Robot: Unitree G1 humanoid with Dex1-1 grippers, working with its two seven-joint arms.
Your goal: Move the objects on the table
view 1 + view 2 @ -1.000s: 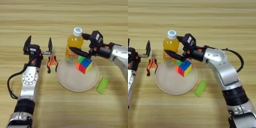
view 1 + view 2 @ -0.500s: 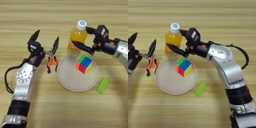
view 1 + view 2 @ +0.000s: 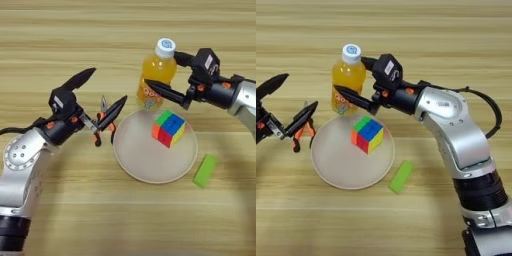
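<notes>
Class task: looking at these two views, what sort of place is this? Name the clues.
Probably a robot test bench: a bare wooden table and unrelated practice items, namely a juice bottle, a puzzle cube on a white plate, pliers, and a green block.

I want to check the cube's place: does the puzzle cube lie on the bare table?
No, the puzzle cube lies on the white plate, not on the wooden table.

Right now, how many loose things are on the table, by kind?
Juice bottle: 0
Puzzle cube: 1
Green block: 1
Pliers: 1
White plate: 1
Total: 4
</notes>
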